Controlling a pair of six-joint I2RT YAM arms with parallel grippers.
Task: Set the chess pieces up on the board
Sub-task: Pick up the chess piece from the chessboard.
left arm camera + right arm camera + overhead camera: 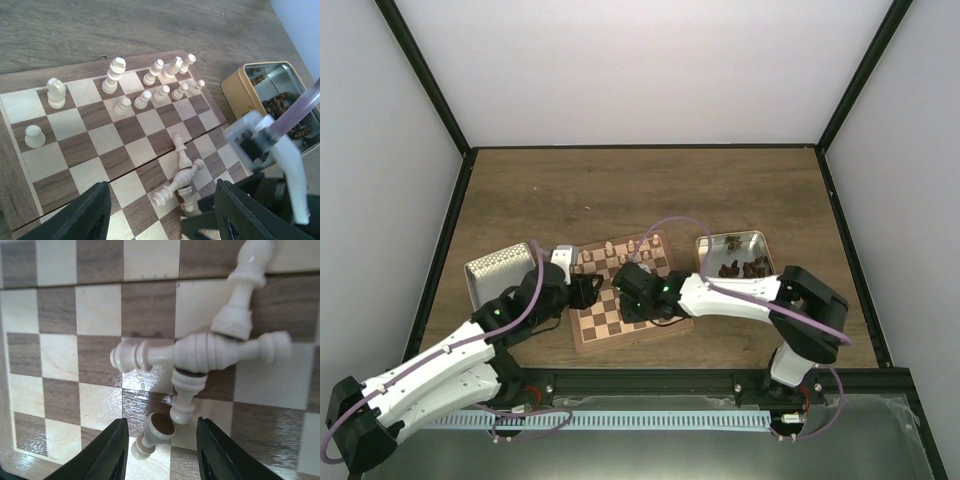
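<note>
The chessboard point(642, 325) lies between my arms and fills both wrist views point(90, 145) point(60, 340). Several cream pieces stand along its far rows point(150, 95), with a knight point(56, 92) and a pawn point(34, 136) standing apart. Three cream pieces lie fallen and crossed in a heap point(182, 177) point(200, 352). A small cream pawn point(152, 432) lies on its side between the open fingers of my right gripper point(162, 452), which hangs low over the board point(632, 290). My left gripper point(162, 220) is open and empty above the board's left part point(585, 292).
An empty silver tin point(500, 268) stands left of the board. A second tin point(733, 250) with dark brown pieces stands right of it, also in the left wrist view point(280, 100). My right arm point(280, 155) reaches in close beside the heap.
</note>
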